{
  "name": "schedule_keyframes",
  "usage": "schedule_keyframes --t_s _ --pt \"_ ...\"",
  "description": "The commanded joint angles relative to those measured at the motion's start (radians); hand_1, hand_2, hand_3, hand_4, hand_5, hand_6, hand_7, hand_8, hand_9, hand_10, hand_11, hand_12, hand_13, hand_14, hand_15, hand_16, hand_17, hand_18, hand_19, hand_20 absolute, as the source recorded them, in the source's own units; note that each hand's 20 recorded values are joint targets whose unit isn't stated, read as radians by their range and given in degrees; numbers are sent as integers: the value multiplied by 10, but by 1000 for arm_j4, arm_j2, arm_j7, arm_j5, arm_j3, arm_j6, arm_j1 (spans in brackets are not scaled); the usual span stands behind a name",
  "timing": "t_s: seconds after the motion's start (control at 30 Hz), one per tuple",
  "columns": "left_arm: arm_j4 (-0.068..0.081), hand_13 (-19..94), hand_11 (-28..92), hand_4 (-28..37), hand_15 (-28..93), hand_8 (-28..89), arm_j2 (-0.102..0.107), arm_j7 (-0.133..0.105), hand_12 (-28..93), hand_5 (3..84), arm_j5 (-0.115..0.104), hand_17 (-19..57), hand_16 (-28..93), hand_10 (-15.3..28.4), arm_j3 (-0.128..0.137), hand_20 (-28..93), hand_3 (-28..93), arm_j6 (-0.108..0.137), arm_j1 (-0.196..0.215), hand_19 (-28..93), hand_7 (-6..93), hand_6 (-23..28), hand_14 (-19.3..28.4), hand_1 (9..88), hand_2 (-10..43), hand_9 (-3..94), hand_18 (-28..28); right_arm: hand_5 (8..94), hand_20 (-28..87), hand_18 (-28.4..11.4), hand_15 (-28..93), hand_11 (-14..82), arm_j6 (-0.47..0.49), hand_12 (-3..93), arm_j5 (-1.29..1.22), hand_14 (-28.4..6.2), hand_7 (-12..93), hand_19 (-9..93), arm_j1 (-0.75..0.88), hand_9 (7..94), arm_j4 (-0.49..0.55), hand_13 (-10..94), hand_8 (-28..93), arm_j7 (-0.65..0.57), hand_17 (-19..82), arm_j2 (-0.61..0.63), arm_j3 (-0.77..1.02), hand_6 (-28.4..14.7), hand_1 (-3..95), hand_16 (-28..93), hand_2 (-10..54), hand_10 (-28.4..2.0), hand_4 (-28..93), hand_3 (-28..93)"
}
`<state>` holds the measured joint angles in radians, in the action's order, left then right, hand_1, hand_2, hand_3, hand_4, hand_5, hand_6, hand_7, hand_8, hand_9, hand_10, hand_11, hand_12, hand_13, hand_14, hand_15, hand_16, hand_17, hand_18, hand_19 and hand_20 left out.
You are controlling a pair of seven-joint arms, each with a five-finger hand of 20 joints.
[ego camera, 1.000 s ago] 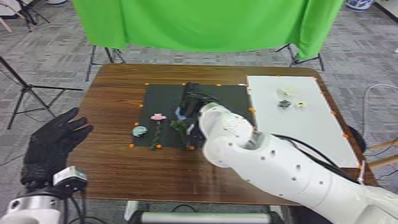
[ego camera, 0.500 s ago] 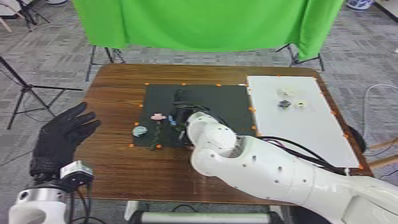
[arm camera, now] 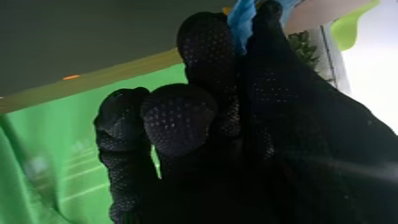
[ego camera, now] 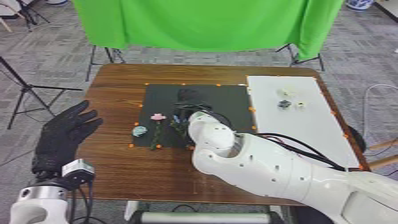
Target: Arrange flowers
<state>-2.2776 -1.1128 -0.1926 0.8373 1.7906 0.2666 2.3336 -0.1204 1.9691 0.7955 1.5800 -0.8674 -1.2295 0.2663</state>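
The blue flower (arm camera: 240, 25) sits between thumb and fingers of the right hand (ego camera: 188, 102), pinched there; touching both.

A green cloth (ego camera: 209, 25) hangs at 12 o'clock, a black tripod (ego camera: 29, 87) stands on grey carpet (ego camera: 62, 65) near 9 o'clock, and a blue-and-white pot (ego camera: 360, 4) sits between 1 and 2.

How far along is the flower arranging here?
Seemingly placed: the pink flower and pale blue bloom on the dark mat. In progress: the right hand pinches a blue piece over the mat. Probably left: the small pieces on the white board.
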Motion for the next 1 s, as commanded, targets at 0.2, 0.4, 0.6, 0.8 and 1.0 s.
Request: schedule_keyframes --t_s 0.2,0.4,0.6,0.8,1.0 --pt "8 310 279 -184 529 -99 -1 14 97 429 6 -57 -103 201 -8 -57 834 -15 -6 646 155 118 274 255 39 400 244 740 403 -242 797 353 78 323 62 -74 297 932 21 814 4 753 -33 7 361 -10 2 -16 479 168 -95 -92 -283 814" --pt "8 311 279 -185 529 -99 0 21 97 429 9 -57 -103 202 -8 -57 835 -20 -9 646 156 117 273 255 39 400 244 712 393 -241 802 357 75 323 71 -79 288 932 20 788 4 732 -39 -3 347 -2 -11 -25 461 164 -95 -95 -283 822" --pt "3 310 279 -185 530 -99 -2 18 97 430 5 -57 -103 202 -6 -57 835 -12 4 645 155 118 274 255 39 400 244 660 329 -238 815 375 103 315 93 -91 261 930 36 736 6 696 -73 -16 312 1 -3 -25 450 146 -95 -103 -283 832" --pt "0 310 279 -185 529 -99 -6 16 97 430 -3 -57 -103 201 -4 -57 834 -11 20 645 155 118 274 256 39 400 244 632 316 -238 831 417 48 291 110 -96 253 932 21 701 10 679 -165 -32 306 4 -29 -30 438 137 -95 -119 -283 843" --pt "1 310 280 -185 529 -99 -2 11 97 429 -5 -57 -103 201 -14 -57 836 -5 17 645 155 118 274 256 39 400 245 602 320 -239 862 484 31 259 111 -102 247 932 20 652 20 656 -169 -31 304 5 -28 -42 421 136 -95 -141 -283 856"
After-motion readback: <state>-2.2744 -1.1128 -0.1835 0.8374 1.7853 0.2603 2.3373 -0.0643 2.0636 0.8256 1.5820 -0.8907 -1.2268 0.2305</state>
